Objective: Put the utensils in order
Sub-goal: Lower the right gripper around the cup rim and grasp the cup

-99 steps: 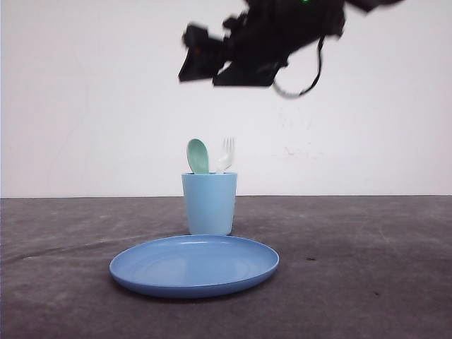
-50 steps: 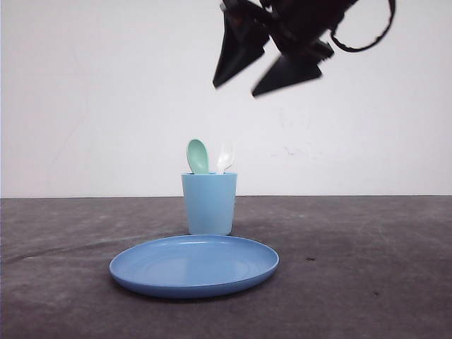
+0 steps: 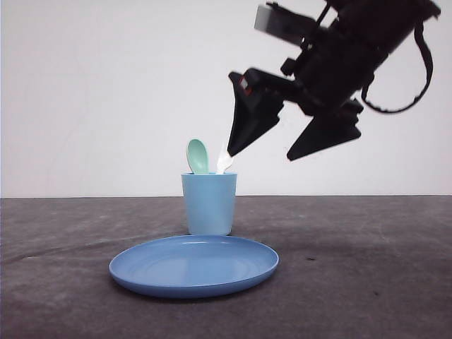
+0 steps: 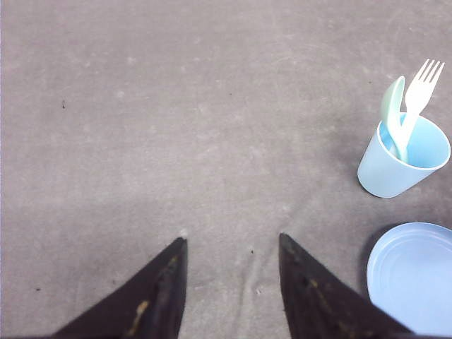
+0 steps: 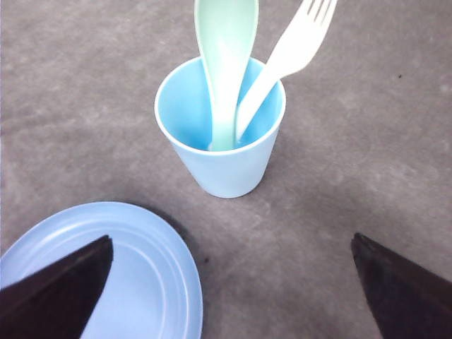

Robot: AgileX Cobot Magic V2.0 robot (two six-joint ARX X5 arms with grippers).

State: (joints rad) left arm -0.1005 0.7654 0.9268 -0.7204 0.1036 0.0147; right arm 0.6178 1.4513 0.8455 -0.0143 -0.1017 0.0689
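Spoon (image 5: 224, 63): pale mint green, oval bowl up, handle down inside the cup (image 5: 224, 159). Fork (image 5: 286, 60): white plastic, tines up, handle also in the cup, leaning out over the rim away from the spoon. The handles converge near the cup floor; whether they touch there, can't tell. Both stick out above the rim.

Front view: spoon (image 3: 198, 156) on the left of the cup (image 3: 209, 203), fork (image 3: 224, 163) on the right, its tines hidden behind the right gripper's near finger.

Cup is light blue, upright on the grey table (image 3: 367, 268), just behind the round blue plate (image 3: 193, 265). Small gap between cup and plate in the right wrist view; plate (image 5: 134, 272) has nothing on it.

Right gripper (image 3: 263, 155): up and right of the cup, tilted down toward it, fingers spread wide, holding nothing. Near fingertip (image 3: 244, 131) sits right by the fork top in the front view; contact can't be judged. In the right wrist view the gripper (image 5: 231, 286) has its two fingertips far apart, cup between and beyond them.

Left gripper (image 4: 232, 244): fingers parted, nothing between them, over bare table. Cup (image 4: 402, 164) with spoon (image 4: 392, 113) and fork (image 4: 417, 95) is well off to the side, plate (image 4: 413, 275) near it.
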